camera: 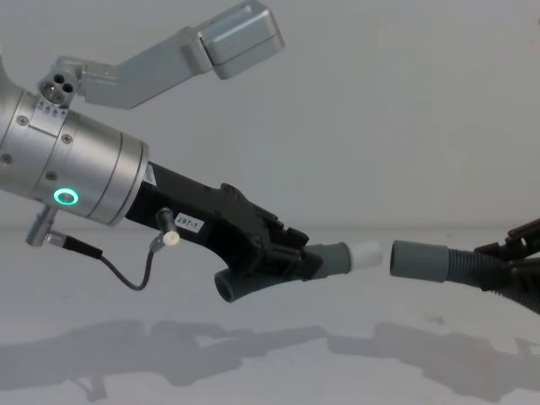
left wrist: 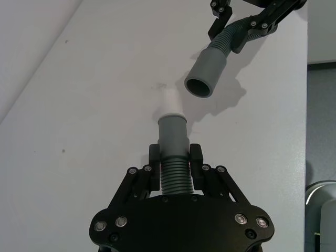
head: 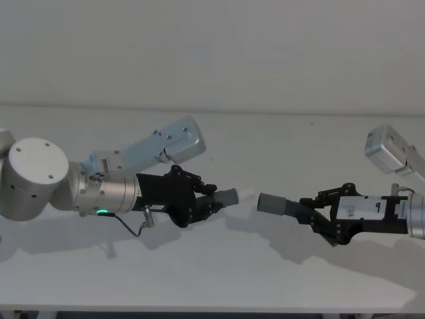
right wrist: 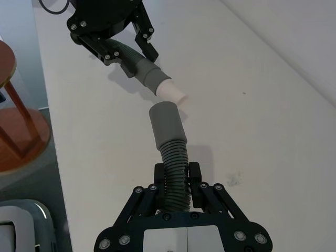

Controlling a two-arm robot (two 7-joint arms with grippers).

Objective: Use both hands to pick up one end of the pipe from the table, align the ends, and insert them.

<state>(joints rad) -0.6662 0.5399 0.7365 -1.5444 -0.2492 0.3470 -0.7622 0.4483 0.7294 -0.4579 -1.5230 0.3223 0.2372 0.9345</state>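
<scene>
Left gripper (left wrist: 176,157): you see it closest, from its own wrist camera; its jaws are closed on the ribbed part of the short pipe piece (left wrist: 173,149), which it holds above the table (left wrist: 79,131).
Short piece end: the collar (left wrist: 173,131) and the white tip (left wrist: 170,102) stick out past the fingers and point toward the other piece.
Right gripper (right wrist: 177,181): its jaws are closed around the ribs of the long pipe piece (right wrist: 170,157), which is also lifted off the table.
Long piece end: the smooth grey cuff (right wrist: 167,123) faces the white tip; in the chest view the two ends are near each other but apart, with a small gap between.
Alignment: in the left wrist view the open mouth of the cuff sits off to the side of the white tip, so you see them not yet in one line.
Around: a thin cable (camera: 118,261) hangs under the left arm (camera: 67,173); a brown round stool or small table (right wrist: 16,121) stands beside the table edge.
In the way: between the two ends you have only the bare white table below.
</scene>
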